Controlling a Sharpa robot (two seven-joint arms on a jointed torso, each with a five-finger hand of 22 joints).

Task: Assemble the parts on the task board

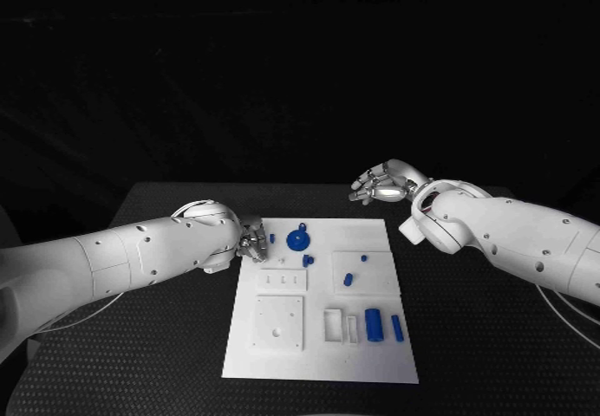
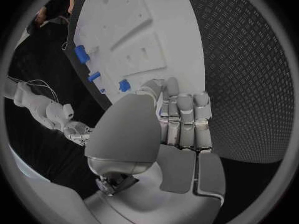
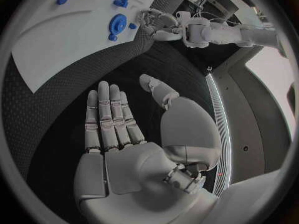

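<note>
Several small blue parts on the task board, centre frame, look light and rigid, best pinched sideways; the left hand is mostly closed at the board's edge, and the right hand is spread and holds nothing.

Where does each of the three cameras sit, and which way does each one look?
Head view: on the robot's head, looking down at the task board; both arms enter.
Left wrist view: behind the left hand, facing the board's edge.
Right wrist view: behind the right hand, open over the black table.
Shared: all three show the board; the right wrist view also shows the left hand.
</note>
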